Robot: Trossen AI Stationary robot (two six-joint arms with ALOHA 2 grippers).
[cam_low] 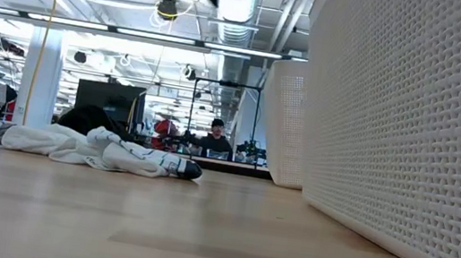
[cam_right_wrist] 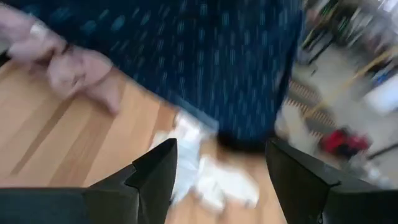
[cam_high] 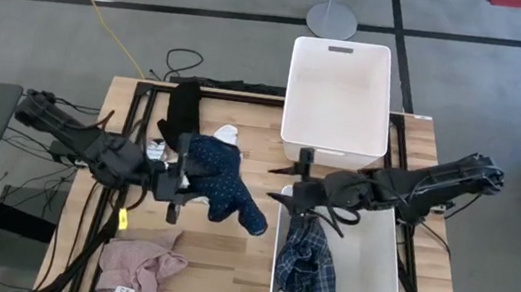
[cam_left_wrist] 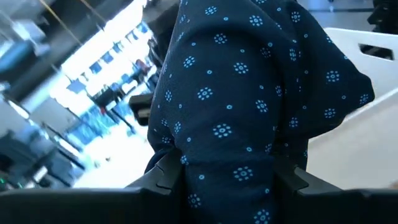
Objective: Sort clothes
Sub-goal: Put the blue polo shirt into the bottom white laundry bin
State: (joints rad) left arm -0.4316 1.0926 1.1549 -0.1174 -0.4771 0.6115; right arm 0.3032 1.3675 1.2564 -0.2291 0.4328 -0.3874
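My left gripper (cam_high: 183,170) is left of the table's middle, shut on the navy dotted piece (cam_high: 226,190), which fills the left wrist view (cam_left_wrist: 249,93). My right gripper (cam_high: 287,192) is open at the near bin's far left corner. It points toward the navy piece (cam_right_wrist: 186,56) with nothing between its fingers (cam_right_wrist: 155,171). The blue plaid shirt (cam_high: 305,273) lies in the near bin (cam_high: 375,272). The pink piece (cam_high: 139,266) lies at the table's near left, and the black piece (cam_high: 183,106) at the far left. White socks (cam_low: 101,149) lie on the wood near the left gripper. My left gripper pinches a bunched part of the navy dotted piece (cam_left_wrist: 227,177) between its two fingers (cam_left_wrist: 166,174), several layers gathered together. The fingers come level from the table's left. The cloth bulges past the fingertips and hangs slack toward the table's near right.
An empty white bin (cam_high: 338,96) stands at the far right, its perforated wall (cam_low: 286,119) beside the near bin's wall (cam_low: 410,136) in the low view. Bare wood (cam_high: 224,272) lies between the pink piece and the near bin.
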